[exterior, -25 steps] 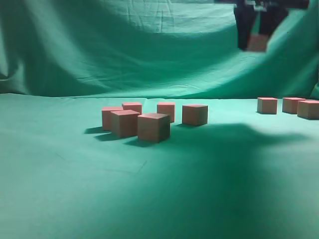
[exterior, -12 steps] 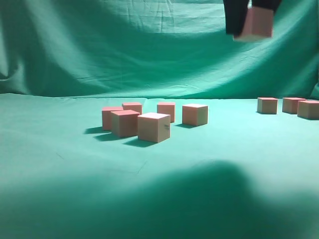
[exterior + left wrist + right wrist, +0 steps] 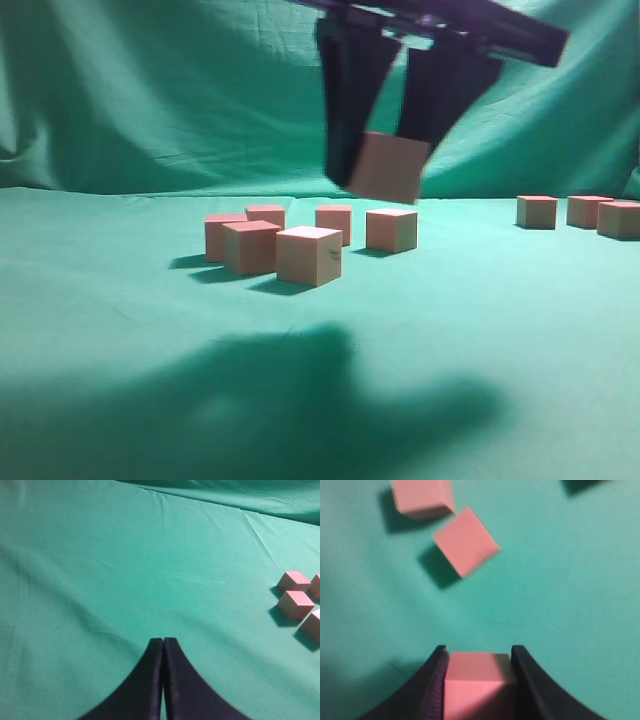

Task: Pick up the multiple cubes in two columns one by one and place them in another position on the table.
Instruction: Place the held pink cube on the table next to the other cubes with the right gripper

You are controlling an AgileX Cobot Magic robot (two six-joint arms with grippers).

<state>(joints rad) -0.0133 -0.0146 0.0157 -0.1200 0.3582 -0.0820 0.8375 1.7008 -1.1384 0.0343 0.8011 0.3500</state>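
Observation:
My right gripper point(image 3: 385, 180) is shut on a pink cube point(image 3: 388, 168) and holds it in the air above and in front of a cluster of several cubes point(image 3: 310, 255) on the teal table point(image 3: 120, 380). In the right wrist view the held cube point(image 3: 477, 682) sits between the black fingers point(image 3: 432, 680), with two loose cubes point(image 3: 466, 541) on the cloth beyond. Three more cubes point(image 3: 537, 211) stand at the far right. My left gripper point(image 3: 163, 641) is shut and empty above bare cloth; cubes point(image 3: 296, 604) show at its right edge.
A teal cloth backdrop point(image 3: 200, 100) rises behind the table. The arm casts a wide shadow point(image 3: 300, 400) on the front cloth.
My right gripper has moved left and down toward the camera with the cube in it, from the upper right to over the cluster. Its shadow has shifted left.

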